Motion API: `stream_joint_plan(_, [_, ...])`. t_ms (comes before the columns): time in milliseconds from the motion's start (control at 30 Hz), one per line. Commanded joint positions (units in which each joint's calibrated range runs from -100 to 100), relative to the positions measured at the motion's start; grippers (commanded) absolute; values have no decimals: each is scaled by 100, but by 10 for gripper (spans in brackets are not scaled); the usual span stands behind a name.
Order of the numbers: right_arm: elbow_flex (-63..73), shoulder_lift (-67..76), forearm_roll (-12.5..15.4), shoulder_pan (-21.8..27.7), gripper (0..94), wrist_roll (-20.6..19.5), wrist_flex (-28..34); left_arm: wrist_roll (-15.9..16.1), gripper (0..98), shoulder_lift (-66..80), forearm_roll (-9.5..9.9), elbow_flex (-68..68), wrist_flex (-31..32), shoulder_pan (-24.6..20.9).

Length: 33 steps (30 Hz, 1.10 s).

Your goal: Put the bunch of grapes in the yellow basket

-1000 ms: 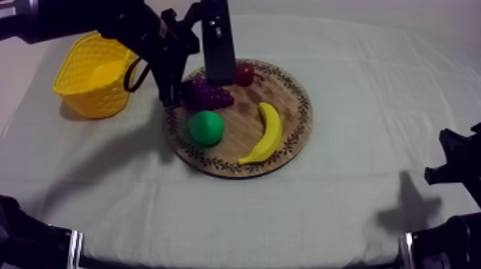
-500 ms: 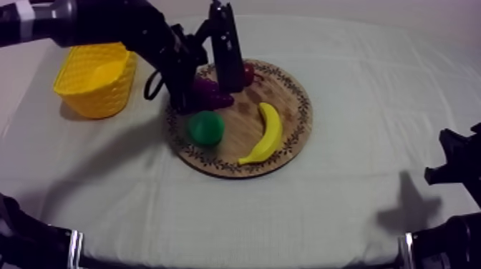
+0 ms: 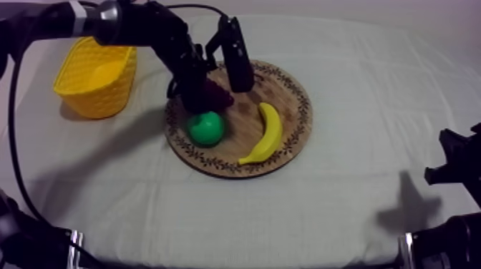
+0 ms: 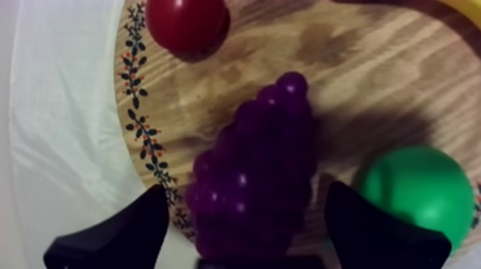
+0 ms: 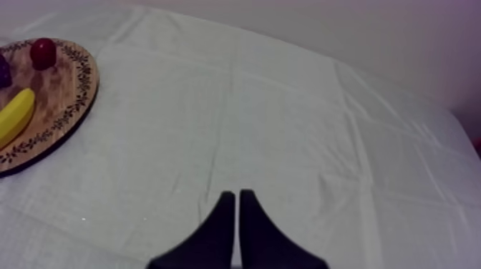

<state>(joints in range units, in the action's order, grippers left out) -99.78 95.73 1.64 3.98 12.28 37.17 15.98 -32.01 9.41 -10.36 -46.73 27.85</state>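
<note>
Fingers (image 4: 118, 240), left gripper (image 4: 245, 194): spread wide, one on each side of the bunch of grapes (image 4: 258, 164); gaps show on both sides, nothing held.
Fingers, right gripper (image 5: 237, 204): pressed together in a narrow wedge, empty, over bare table (image 5: 300, 129), well apart from the board.
Grapes: lying on the wooden board (image 4: 358, 64), between the small red fruit (image 4: 186, 23) and the pear (image 4: 422, 197), near the rim facing the yellow basket (image 3: 96, 75).
Risk, as judged: the finger on the pear's side sits just beside the pear, so closing could shove it. The outer finger stands at the patterned rim and may catch there. The lumpy, tapered bunch could twist or slip on the lift.
Hidden: from above, the left arm covers most of the bunch and the small red fruit. The bunch's broad end is cut off under the gripper. Whether the fingertips touch the board cannot be told.
</note>
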Motion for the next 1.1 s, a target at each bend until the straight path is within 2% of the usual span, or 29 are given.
stream_joint_plan(0, [1, 2, 0, 0, 5, 1, 1, -7, 811, -164, 1, 87, -49, -11])
stream_joint_plan(467, [1, 2, 4, 0, 5, 1, 1, -60, 775, -652, -18, 384, -43, -53])
stream_joint_plan(600, [1, 2, 4, 0, 5, 1, 1, -108, 714, -612, -4, 295, 63, -49])
stream_joint_plan(867, [1, 2, 4, 0, 5, 1, 1, -194, 534, -432, 5, 38, 359, -37])
stream_joint_plan(1067, [1, 2, 4, 0, 5, 1, 1, -287, 495, -206, 47, -168, 481, -14])
